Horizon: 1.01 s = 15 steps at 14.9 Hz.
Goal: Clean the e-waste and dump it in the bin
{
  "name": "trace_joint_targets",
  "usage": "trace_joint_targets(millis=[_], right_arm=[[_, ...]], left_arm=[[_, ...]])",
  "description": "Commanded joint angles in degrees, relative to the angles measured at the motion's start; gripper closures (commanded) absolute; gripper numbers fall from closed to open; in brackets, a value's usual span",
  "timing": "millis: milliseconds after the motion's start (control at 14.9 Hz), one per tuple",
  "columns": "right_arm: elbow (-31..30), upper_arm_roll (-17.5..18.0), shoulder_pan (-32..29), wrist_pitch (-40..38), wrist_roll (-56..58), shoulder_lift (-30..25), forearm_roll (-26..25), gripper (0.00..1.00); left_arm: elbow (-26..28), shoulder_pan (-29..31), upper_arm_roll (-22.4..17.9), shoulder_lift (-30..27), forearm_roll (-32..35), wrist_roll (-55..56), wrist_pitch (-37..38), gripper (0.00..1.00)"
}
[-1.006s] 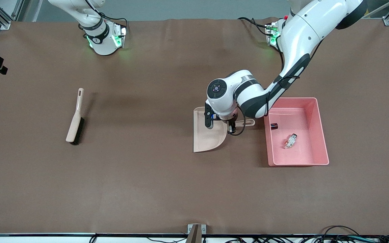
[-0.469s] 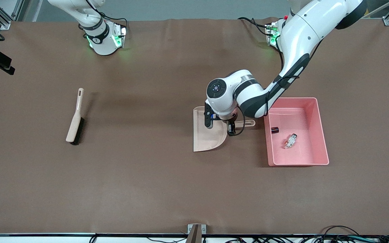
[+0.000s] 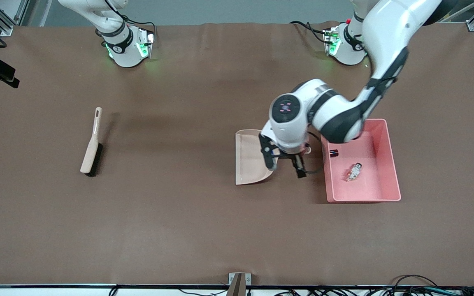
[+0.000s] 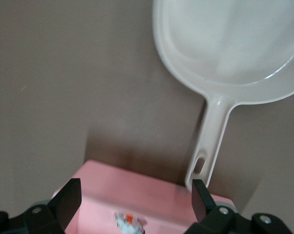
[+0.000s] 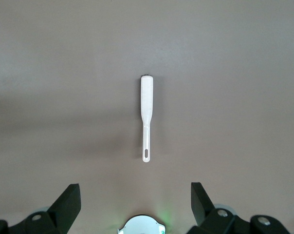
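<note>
left gripper (image 3: 285, 164) let go of dustpan (image 3: 250, 158), jaws apart, lifted | right gripper (image 5: 132, 204) apart, waiting over brush (image 5: 146, 117) | e-waste (image 3: 354, 171) in bin (image 3: 390, 164) — dump done

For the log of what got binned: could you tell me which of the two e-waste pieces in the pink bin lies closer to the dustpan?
The small black block, by the pink bin's wall facing the dustpan; the white-grey part lies mid-bin.

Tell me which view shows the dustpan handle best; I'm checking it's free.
The left wrist view: the dustpan handle lies bare and ungripped. The front view mostly hides it under the left arm; the right wrist view misses it.
</note>
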<state>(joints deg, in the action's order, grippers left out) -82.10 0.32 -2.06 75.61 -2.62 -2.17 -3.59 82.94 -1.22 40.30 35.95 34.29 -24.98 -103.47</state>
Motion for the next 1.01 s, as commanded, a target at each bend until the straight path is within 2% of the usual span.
trace_joint_targets(millis=[0,201,335,469,536,671,805,939], right_arm=[[-0.87,0.29,-0.14,-0.28,-1.07,-1.34,0.69,0.00],[-3.32,0.12,-0.75,1.64,-1.07,-0.99,0.69,0.00],[-4.21,0.11,-1.55,3.40,-0.98,-0.99,0.69,0.00],[-4.13,0.11,-1.46,3.84,-1.07,-0.99,0.60,0.00],[-4.13,0.20,-1.29,4.28,-1.07,-0.90,0.60,0.00],[-4.21,0.20,-1.46,4.11,-1.07,-0.90,0.60,0.00],[-4.30,0.20,-1.46,3.59,-1.07,-0.99,0.60,0.00],[-6.05,0.29,-1.37,3.05,-1.07,-1.60,0.60,0.00]], left_arm=[[-4.53,5.42,0.31,-2.98,-5.02,3.25,3.62,0.00],[-4.63,10.17,0.48,-6.76,-6.51,14.65,3.62,0.00],[-4.71,12.54,0.57,-8.09,-11.85,24.31,3.62,0.00],[-4.80,13.17,-0.30,-11.15,-14.07,30.92,3.71,0.00],[-4.28,12.39,-3.01,-13.86,-14.08,32.61,3.71,0.00],[-2.88,8.53,-12.39,-18.27,-15.21,32.54,3.71,0.00],[-1.30,7.28,-19.00,-22.75,-22.21,32.27,5.45,0.00],[1.25,3.96,-27.68,-27.23,-28.73,31.92,7.05,0.00]])
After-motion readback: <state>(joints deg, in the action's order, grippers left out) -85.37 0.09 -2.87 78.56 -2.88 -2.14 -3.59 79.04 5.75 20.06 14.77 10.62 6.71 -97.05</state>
